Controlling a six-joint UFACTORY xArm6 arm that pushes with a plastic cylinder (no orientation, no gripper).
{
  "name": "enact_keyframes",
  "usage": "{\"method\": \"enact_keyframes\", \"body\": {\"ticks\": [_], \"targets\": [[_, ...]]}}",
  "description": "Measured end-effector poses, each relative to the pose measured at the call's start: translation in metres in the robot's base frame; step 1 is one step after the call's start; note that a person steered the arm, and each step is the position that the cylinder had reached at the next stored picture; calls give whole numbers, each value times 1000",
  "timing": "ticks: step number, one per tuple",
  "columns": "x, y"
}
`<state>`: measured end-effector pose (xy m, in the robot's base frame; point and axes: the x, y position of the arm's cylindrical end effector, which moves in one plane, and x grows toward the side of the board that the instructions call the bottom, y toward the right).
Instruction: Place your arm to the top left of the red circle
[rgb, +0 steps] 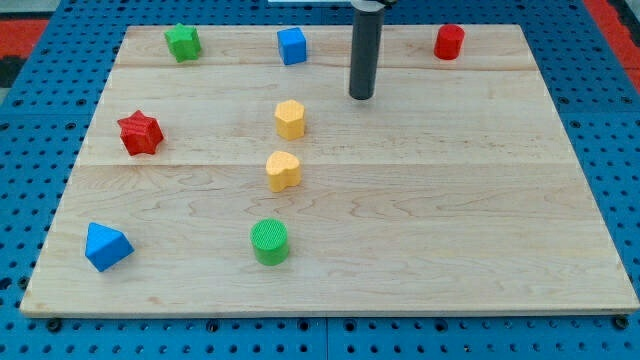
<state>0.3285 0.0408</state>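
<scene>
The tip (361, 96) rests on the counter (450, 220), left of and below the red circle (449, 42), well apart. It holds nothing.

The wooden table (450, 220) carries eight blocks. Taking the yellow heart (283, 171) as landmark: a yellow hexagon (290, 119) sits just above it, a green cylinder (269, 242) below it, a blue triangle (107, 246) at lower left, and a red star (140, 133) to the left. A green star (183, 42), blue cube (292, 46) and red cylinder (449, 42) lie along the top.
</scene>
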Motion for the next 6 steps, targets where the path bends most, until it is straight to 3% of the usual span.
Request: {"method": "enact_keyframes", "body": {"ticks": [2, 4, 5, 6], "targets": [[-25, -5], [-122, 67], [-136, 126], [-116, 155]]}}
